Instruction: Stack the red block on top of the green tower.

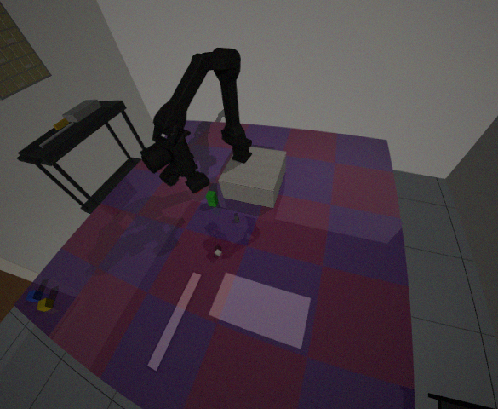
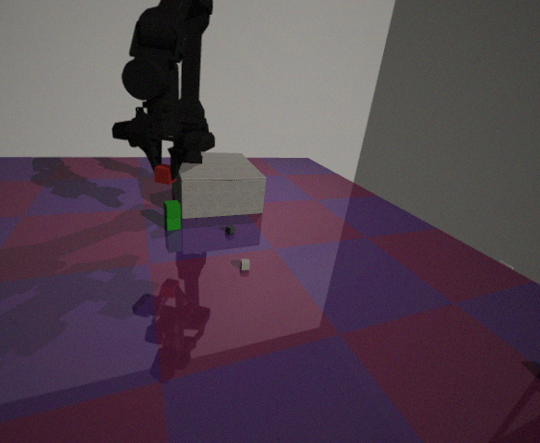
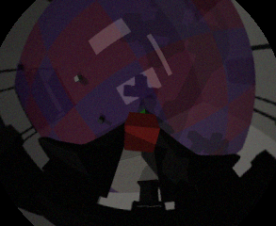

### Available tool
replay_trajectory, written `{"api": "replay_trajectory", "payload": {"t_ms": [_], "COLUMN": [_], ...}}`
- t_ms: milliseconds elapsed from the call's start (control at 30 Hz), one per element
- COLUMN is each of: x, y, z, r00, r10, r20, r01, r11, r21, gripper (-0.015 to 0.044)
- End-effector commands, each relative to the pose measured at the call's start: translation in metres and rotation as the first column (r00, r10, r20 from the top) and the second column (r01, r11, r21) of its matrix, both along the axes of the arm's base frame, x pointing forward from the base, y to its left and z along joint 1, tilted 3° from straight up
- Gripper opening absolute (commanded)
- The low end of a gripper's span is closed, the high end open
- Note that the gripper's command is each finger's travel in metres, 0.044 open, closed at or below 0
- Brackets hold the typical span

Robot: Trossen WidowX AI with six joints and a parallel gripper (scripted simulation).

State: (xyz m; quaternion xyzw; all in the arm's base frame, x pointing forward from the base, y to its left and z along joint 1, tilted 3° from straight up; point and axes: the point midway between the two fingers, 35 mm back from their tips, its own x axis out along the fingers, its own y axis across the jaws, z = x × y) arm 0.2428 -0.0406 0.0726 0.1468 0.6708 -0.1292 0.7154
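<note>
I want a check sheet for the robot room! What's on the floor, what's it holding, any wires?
Surface: purple and red checkered mat.
Job's things: red block held in the air above the green tower, which stands upright beside the grey box.
Clutter: small white cube, small dark cube.
Grippers: gripper shut on the red block.
Cables: nothing seen.
Surroundings: black side table, coloured blocks at the mat's corner.
</note>
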Motion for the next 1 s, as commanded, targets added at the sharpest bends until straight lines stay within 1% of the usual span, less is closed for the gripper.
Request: {"api": "replay_trajectory", "payload": {"t_ms": [0,233,333,500,633,867,967], "x": [-0.017,-0.044,-0.044,-0.043,-0.042,-0.041,-0.042], "y": [0.001,0.004,0.004,0.004,0.004,0.006,0.006], "z": [-0.004,-0.012,-0.016,-0.040,-0.043,-0.068,-0.071], "r00": [1.000,1.000,1.000,1.000,1.000,1.000,1.000], "r10": [0.003,0.003,0.003,0.003,0.003,0.003,0.003], "r20": [-0.001,-0.003,-0.003,-0.003,-0.003,-0.003,-0.004], "r01": [-0.003,-0.003,-0.003,-0.003,-0.003,-0.003,-0.003], "r11": [1.000,1.000,1.000,1.000,1.000,1.000,1.000], "r21": [0.002,0.003,0.003,0.003,0.003,0.003,0.003], "gripper": [0.0000,0.0000,0.0000,0.0000,0.0000,0.0000,0.0000]}}
